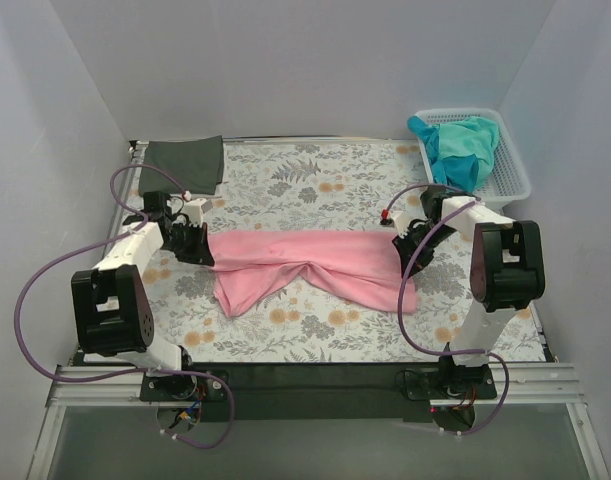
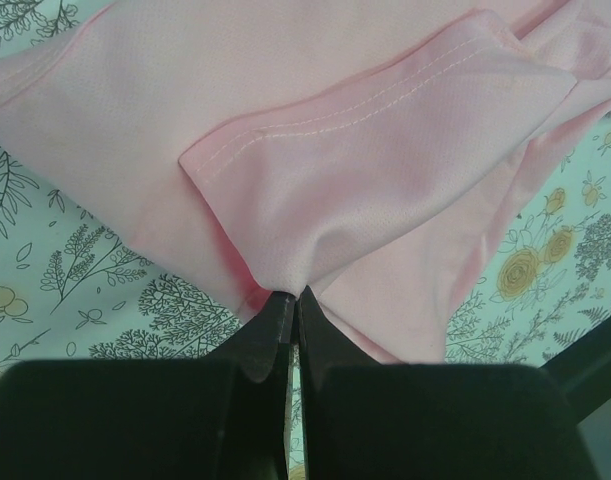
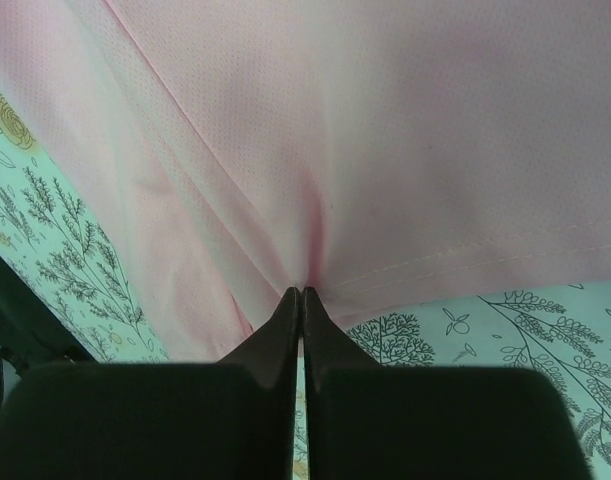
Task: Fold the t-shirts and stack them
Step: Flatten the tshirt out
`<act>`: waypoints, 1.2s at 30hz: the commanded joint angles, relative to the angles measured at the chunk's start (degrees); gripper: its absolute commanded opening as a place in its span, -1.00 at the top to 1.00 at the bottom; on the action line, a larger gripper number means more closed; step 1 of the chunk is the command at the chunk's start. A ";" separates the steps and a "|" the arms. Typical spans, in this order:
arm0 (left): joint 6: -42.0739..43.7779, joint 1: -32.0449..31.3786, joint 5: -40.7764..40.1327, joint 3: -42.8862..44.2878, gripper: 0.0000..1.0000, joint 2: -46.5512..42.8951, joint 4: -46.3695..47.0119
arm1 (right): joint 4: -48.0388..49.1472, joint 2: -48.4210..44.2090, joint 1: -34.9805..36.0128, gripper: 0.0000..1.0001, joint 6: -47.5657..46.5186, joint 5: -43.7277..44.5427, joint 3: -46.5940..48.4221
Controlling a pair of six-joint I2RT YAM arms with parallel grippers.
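Note:
The light pink t-shirt [image 1: 305, 265] lies stretched across the middle of the floral tablecloth, its lower part hanging in loose folds. My left gripper [image 1: 207, 252] is shut on its left edge; the left wrist view shows the pink cloth [image 2: 365, 150] pinched at the fingertips [image 2: 277, 310]. My right gripper [image 1: 405, 256] is shut on its right edge, the pink cloth [image 3: 385, 130] bunched at the fingertips [image 3: 313, 302]. The dark charcoal grey t-shirt [image 1: 185, 162] lies folded at the back left. The teal-turquoise t-shirt [image 1: 457, 145] lies crumpled in the basket.
A white mesh basket [image 1: 515, 165] stands at the back right corner. The floral tablecloth [image 1: 325, 185] covers the table. White walls close in the back and both sides. Purple cables loop off both arms.

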 commanded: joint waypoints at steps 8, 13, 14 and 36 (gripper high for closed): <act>-2.90 9.64 14.72 16.47 1.00 -3.06 1.15 | -1.34 -9.02 -10.01 0.97 1.20 -2.85 17.75; -4.13 9.65 17.21 18.67 1.00 -4.90 4.83 | -1.17 -10.69 -10.46 0.97 1.90 -5.13 22.06; -3.78 9.74 16.94 18.33 1.00 -5.52 5.37 | -1.08 -10.78 -10.46 0.97 2.16 -5.05 22.33; -9.05 9.56 2.35 28.43 1.00 -20.54 32.53 | 13.86 -20.78 -10.46 0.97 10.43 6.01 49.06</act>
